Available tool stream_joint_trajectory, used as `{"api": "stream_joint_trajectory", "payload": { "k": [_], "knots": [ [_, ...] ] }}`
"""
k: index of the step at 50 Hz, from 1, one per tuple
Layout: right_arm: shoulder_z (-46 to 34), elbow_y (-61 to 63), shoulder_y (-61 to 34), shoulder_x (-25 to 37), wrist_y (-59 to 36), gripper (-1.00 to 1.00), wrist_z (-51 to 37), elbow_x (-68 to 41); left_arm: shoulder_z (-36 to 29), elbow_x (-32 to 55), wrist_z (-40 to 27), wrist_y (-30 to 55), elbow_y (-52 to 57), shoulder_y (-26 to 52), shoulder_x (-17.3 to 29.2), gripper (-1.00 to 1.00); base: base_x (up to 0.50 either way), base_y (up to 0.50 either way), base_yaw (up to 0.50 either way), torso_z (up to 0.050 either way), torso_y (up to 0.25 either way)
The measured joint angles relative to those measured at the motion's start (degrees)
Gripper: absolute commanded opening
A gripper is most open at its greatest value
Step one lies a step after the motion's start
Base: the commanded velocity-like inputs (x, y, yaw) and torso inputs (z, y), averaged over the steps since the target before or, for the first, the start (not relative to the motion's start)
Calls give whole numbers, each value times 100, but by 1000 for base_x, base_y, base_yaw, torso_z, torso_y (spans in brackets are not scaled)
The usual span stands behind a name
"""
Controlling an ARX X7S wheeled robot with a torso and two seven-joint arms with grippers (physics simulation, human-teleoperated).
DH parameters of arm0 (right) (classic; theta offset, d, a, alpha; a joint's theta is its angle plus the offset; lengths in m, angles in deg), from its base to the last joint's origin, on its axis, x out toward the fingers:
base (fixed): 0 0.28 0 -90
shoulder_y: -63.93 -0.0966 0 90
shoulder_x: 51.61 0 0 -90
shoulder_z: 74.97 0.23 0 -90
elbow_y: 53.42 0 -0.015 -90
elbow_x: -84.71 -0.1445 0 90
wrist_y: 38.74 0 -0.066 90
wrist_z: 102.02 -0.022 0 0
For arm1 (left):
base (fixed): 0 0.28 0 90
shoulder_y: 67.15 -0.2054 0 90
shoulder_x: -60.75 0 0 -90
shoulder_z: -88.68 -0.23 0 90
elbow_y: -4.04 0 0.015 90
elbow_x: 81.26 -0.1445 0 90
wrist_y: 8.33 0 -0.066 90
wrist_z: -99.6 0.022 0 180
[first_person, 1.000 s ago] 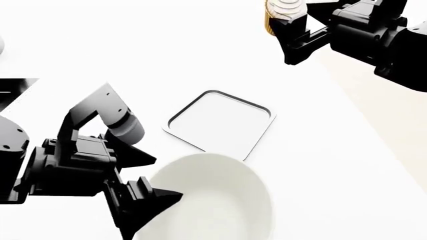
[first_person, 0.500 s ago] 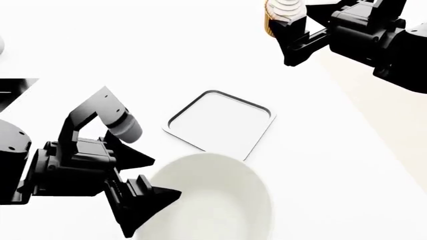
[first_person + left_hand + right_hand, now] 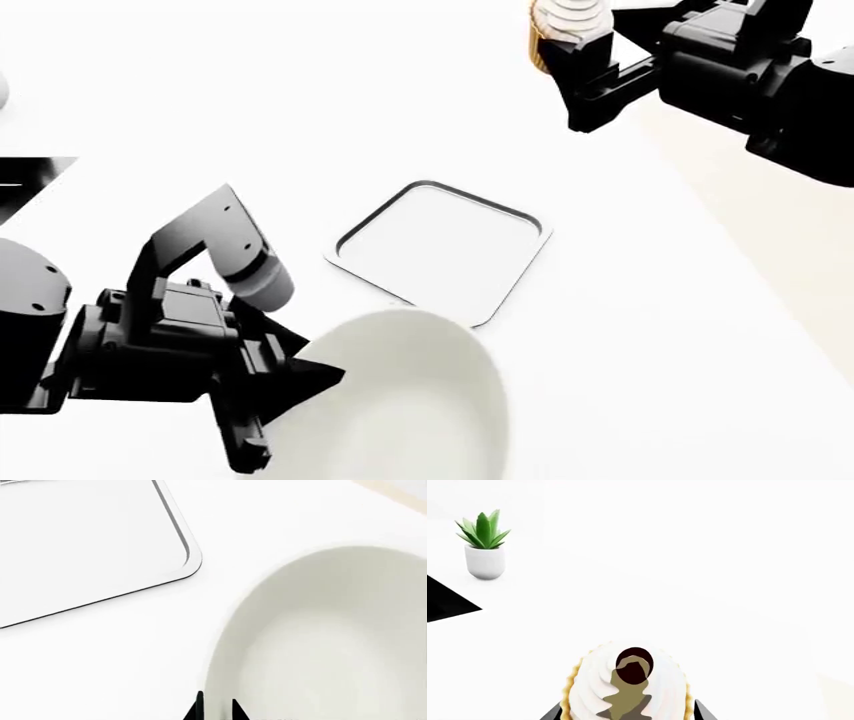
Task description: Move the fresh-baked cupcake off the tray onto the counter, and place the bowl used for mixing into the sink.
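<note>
While the left pincer [image 3: 267, 400] pinches the bowl [image 3: 400, 400] rim (stiff, slippery, bulky), the right pincer [image 3: 577, 60] clamps the soft cupcake [image 3: 627, 690] wrapper.

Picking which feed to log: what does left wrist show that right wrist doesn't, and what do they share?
Only the left wrist view shows the tray, bare, and beside it the bowl, with the left gripper at the bowl's rim, its jaws narrowly apart on either side of the rim edge.

Only the right wrist view shows the cupcake between the jaws of the right gripper, a potted plant farther off, and a black corner at the frame edge.

Both share the white counter and a beige strip beyond its edge.
</note>
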Motion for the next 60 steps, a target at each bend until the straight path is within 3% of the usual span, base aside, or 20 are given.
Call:
{"api": "stream_joint_trajectory", "payload": {
  "k": [24,60],
  "knots": [
    [44,81,71,39,158,-100,-23,26,485,-702,817,-576,371,-183,107,-100,0,0,0,0,0],
    [216,323,104,145,590,-100,-104,167,1231,-627,869,-1268,434,213,461,-100,0,0,0,0,0]
  ]
}}
